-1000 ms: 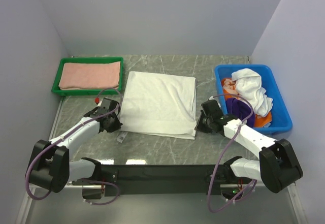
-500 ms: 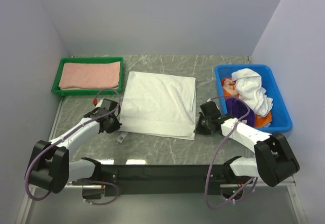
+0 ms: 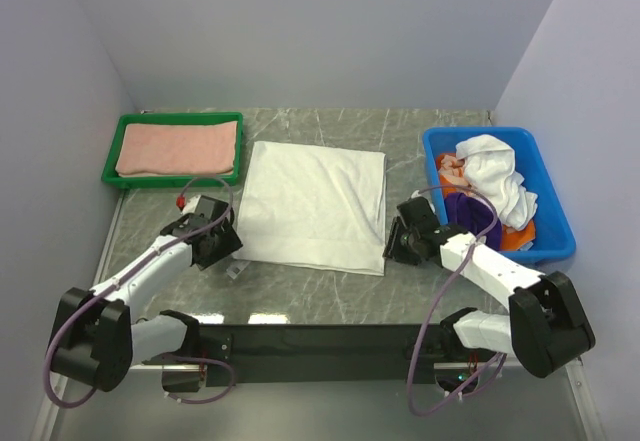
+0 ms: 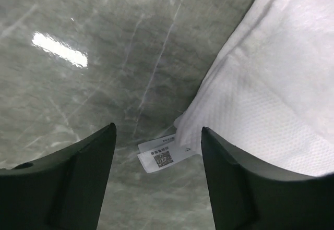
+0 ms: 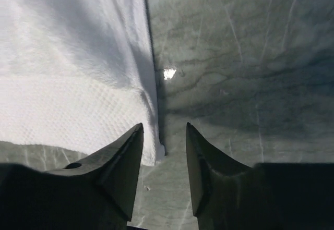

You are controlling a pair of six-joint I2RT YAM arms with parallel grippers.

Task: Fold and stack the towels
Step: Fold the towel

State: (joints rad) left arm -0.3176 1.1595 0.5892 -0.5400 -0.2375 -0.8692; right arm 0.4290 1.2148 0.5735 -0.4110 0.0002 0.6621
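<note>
White towel lies flat on grey marbled table between pale walls; left gripper, right gripper parted, empty.

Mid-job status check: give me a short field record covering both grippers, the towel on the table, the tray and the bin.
left gripper: open, at the white towel's near left corner, gripping nothing
right gripper: open, at the near right corner of that towel, gripping nothing
white towel: lying flat on the table, label sticking out at the near left corner
green tray: holds one folded pink towel
blue bin: heap of towels, white, purple and orange, crumpled
</note>
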